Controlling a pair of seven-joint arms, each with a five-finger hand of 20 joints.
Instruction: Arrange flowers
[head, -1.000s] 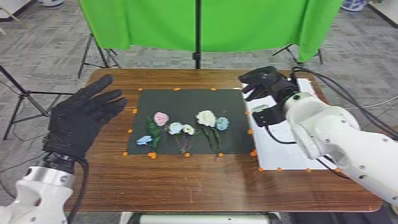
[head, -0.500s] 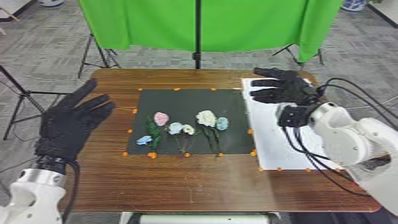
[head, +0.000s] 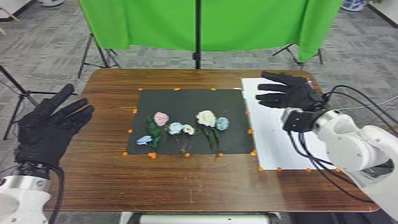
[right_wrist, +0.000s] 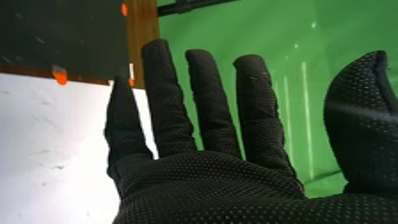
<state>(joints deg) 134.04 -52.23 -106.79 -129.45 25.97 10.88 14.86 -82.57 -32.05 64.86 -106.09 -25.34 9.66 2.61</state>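
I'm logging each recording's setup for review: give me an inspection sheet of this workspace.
Surface: brown table; black mat, with white sheet to its right.
Job's things: pink flower, large white flower, blue flower and others lie on the mat.
Clutter: orange markers around mat and sheet edges; otherwise nothing seen.
Hands: left hand open at the table's left edge; right hand open above the sheet; both hold nothing.
Cables: black cables along both arms, some crossing the sheet.
Surroundings: green cloth, dark pole, grey floor.
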